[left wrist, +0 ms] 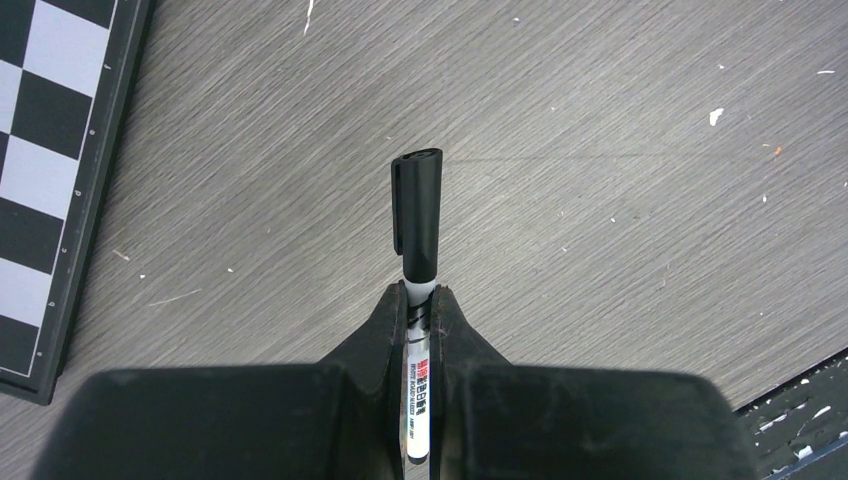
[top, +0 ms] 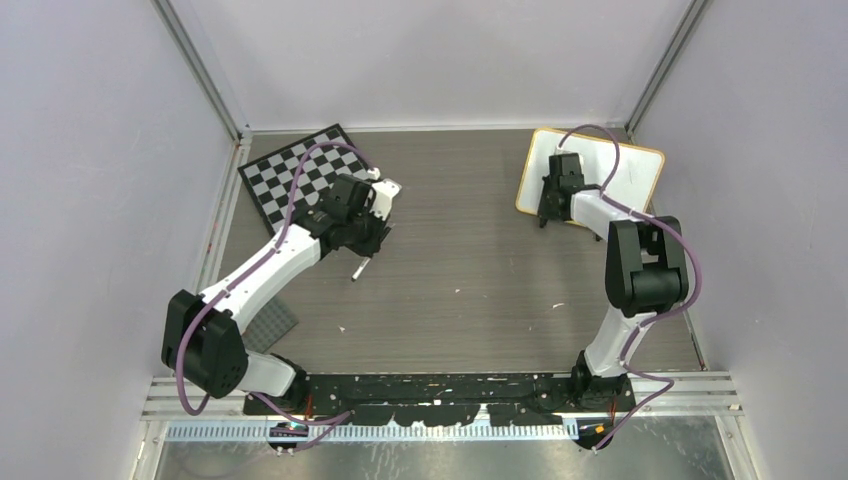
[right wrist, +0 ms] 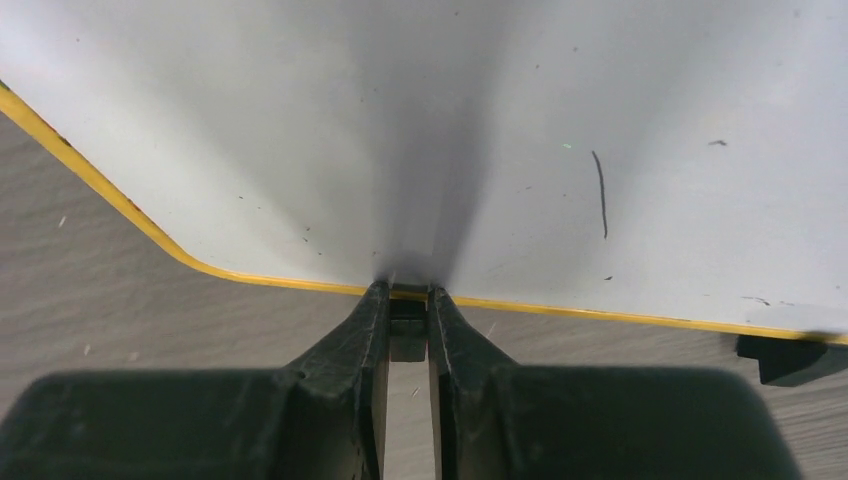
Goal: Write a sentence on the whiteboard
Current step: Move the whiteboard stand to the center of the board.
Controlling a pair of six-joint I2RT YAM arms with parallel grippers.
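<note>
Left fingers (left wrist: 400, 305) pinch a whiteboard marker (left wrist: 417, 215), cap on, pointing out over the bare worktop (left wrist: 620, 200). Right fingers (right wrist: 382, 305) stand narrow, nipping a black piece at the yellow rim of the whiteboard (right wrist: 300, 120), which lies at one o'clock in the top view. No sentence is written; only one short stray stroke (right wrist: 600, 195) shows. Uncapping and writing remain, I judge. Grey wood-grain worktop, flecked white; chessboard (top: 290, 175) at eleven o'clock; pale walls (top: 100, 150) enclose it.
</note>
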